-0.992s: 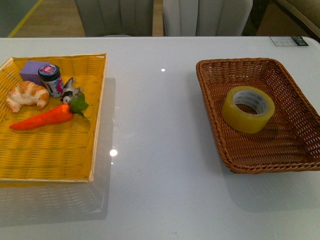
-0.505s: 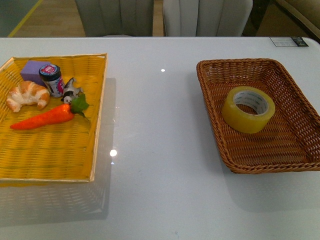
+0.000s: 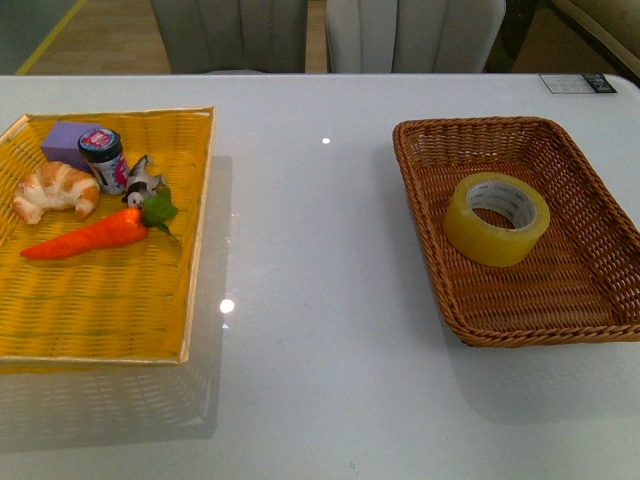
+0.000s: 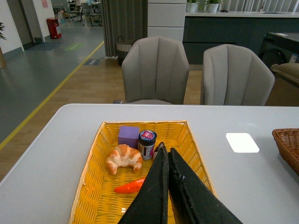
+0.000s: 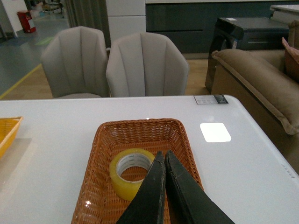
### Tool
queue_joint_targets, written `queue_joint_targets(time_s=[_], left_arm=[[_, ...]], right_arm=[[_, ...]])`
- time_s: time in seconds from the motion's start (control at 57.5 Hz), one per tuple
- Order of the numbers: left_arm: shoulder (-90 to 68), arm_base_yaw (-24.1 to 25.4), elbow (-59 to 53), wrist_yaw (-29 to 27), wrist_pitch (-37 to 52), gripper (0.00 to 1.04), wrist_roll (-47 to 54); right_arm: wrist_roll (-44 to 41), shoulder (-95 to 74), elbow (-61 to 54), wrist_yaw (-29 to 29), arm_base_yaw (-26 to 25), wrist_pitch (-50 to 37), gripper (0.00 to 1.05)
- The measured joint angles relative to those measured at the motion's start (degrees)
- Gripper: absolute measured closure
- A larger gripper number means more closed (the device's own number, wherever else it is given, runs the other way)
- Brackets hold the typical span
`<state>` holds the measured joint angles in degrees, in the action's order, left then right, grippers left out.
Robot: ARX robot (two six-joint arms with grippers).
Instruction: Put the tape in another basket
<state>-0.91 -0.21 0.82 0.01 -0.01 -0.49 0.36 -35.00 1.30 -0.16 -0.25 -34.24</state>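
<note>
On the left, the yellow tray (image 3: 100, 300) sits crowded; the left end effector (image 4: 164, 154) is pinched closed, empty. Right: the tape (image 3: 496, 218) lies in the basket (image 3: 430, 240); the right end effector (image 5: 162, 158), also closed, is well clear of the sloping wicker wall.

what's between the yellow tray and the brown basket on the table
Nothing: in the front view the white table is bare between the yellow tray and the brown basket holding the tape.
</note>
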Motion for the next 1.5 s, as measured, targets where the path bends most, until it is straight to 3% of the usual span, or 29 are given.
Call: queue_joint_targets(time_s=[0.4, 0.992, 1.097, 1.375, 1.427, 1.497], left_arm=[[0.02, 0.00, 0.00, 0.00, 0.00, 1.03, 0.00], [0.02, 0.00, 0.00, 0.00, 0.00, 1.03, 0.00], [0.02, 0.00, -0.02, -0.02, 0.00, 1.03, 0.00], [0.02, 0.00, 0.00, 0.00, 0.00, 1.03, 0.00], [0.02, 0.00, 0.00, 0.00, 0.00, 1.01, -0.04], [0.04, 0.00, 0.00, 0.00, 0.00, 0.87, -0.02]], right_arm=[[0.00, 13.40, -0.04, 0.00, 0.04, 12.72, 1.03], [0.00, 25.03, -0.02, 0.02, 0.04, 24.26, 1.03], [-0.02, 32.81, 0.00, 0.17, 0.07, 33.48, 1.03], [-0.02, 34.60, 0.00, 0.17, 0.13, 34.14, 1.03], [-0.11, 34.64, 0.00, 0.17, 0.13, 34.14, 0.96], [-0.11, 34.64, 0.00, 0.17, 0.13, 34.14, 0.81]])
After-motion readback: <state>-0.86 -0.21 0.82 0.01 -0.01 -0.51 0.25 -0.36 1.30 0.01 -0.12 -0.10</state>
